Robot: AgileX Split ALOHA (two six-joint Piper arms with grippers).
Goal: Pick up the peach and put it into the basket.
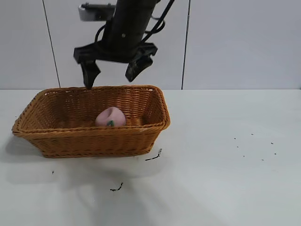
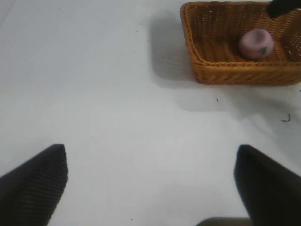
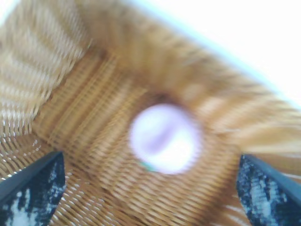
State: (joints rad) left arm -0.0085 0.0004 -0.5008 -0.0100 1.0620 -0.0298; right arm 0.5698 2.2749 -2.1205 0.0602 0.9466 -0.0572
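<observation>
With the peach [image 1: 111,117] lying on the floor of the wicker basket [image 1: 141,136], the right hand [image 1: 113,71] hangs wide open and empty above it and should rise straight, clear of the rim, while the left hand [image 2: 150,181], open and empty, waits over the desk [image 1: 225,160]

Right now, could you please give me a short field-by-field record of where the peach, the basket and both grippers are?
peach: lying on the floor of the basket, free of any gripper
basket: standing on the table, toward the exterior view's left
right gripper: open, empty, above the basket, over the peach
left gripper: open, empty, over bare table, away from the basket
table: white, with a few small dark specks
task state: peach already in the basket
</observation>
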